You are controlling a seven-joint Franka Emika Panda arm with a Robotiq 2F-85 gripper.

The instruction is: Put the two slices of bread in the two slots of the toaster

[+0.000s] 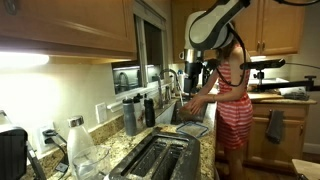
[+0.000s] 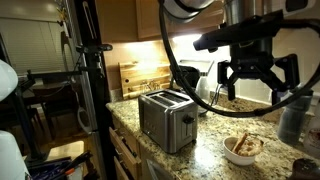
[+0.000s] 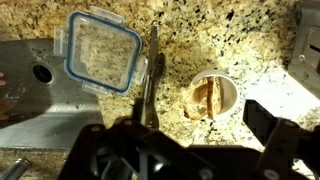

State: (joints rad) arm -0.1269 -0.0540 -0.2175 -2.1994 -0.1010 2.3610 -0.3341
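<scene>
The silver toaster (image 2: pixel 165 118) stands on the granite counter, its two dark slots (image 2: pixel 166 97) on top; it also shows at the bottom of an exterior view (image 1: pixel 155 157). The two tan bread slices (image 3: pixel 207 96) sit in a small white bowl (image 3: pixel 230 88), one on edge and the other tilted over the rim, also seen right of the toaster in an exterior view (image 2: pixel 243 148). My gripper (image 2: pixel 255 78) hangs open and empty above the bowl, well clear of it. In the wrist view its dark fingers (image 3: pixel 185 135) frame the counter just below the bowl.
A clear lid with a blue rim (image 3: pixel 100 52) lies on the counter beside a dark utensil (image 3: pixel 152 75) and a sink (image 3: pixel 40 95). A person in a red striped dress (image 1: pixel 235 112) stands beyond the arm. Bottles (image 1: pixel 135 115) and a cutting board (image 2: pixel 135 75) stand along the wall.
</scene>
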